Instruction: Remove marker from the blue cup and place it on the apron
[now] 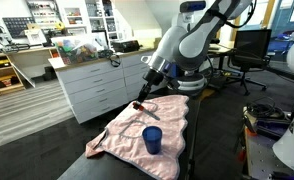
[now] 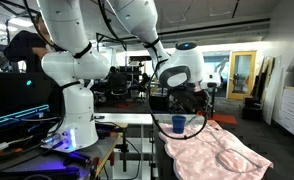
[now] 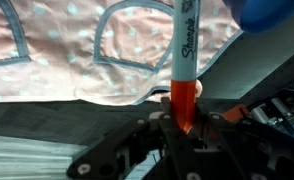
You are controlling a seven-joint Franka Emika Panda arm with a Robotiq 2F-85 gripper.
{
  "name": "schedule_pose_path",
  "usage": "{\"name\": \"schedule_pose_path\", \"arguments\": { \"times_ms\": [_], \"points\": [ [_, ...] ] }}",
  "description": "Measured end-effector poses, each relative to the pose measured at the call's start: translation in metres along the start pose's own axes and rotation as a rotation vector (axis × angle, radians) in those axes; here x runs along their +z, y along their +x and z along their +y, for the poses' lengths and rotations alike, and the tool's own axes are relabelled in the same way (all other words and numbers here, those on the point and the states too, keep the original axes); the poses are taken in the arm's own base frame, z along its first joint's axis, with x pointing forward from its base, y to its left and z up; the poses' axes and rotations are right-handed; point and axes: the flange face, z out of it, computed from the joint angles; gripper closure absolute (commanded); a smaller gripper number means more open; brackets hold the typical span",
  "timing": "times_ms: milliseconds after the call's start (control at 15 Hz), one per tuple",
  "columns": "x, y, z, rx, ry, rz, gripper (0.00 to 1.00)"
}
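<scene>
My gripper (image 3: 183, 112) is shut on the red end of the marker (image 3: 184, 45), a grey pen whose body points out over the apron. The apron (image 3: 77, 50) is a wrinkled pale pink cloth with thin edging; it shows in both exterior views (image 1: 137, 130) (image 2: 217, 150). The blue cup (image 1: 152, 139) stands upright on the apron, apart from the gripper (image 1: 142, 101), which hovers above the cloth's far edge. The cup also shows in an exterior view (image 2: 179, 124) and at the top right corner of the wrist view (image 3: 277, 12).
The apron lies on a dark table (image 1: 202, 130). White drawer cabinets (image 1: 97, 80) stand behind it. Another white robot arm (image 2: 72, 70) and a desk with monitors stand beside the table. An office chair (image 1: 249, 50) is at the back.
</scene>
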Motion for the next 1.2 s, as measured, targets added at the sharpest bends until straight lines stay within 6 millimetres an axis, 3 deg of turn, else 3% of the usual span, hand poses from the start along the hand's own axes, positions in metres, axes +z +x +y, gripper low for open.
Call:
{"name": "schedule_pose_path", "arguments": {
  "times_ms": [533,1200],
  "points": [
    [0.014,-0.019,0.018,0.051,-0.041,-0.168,0.93],
    [0.026,-0.034,0.023,0.058,-0.071,-0.279,0.93]
  ]
}}
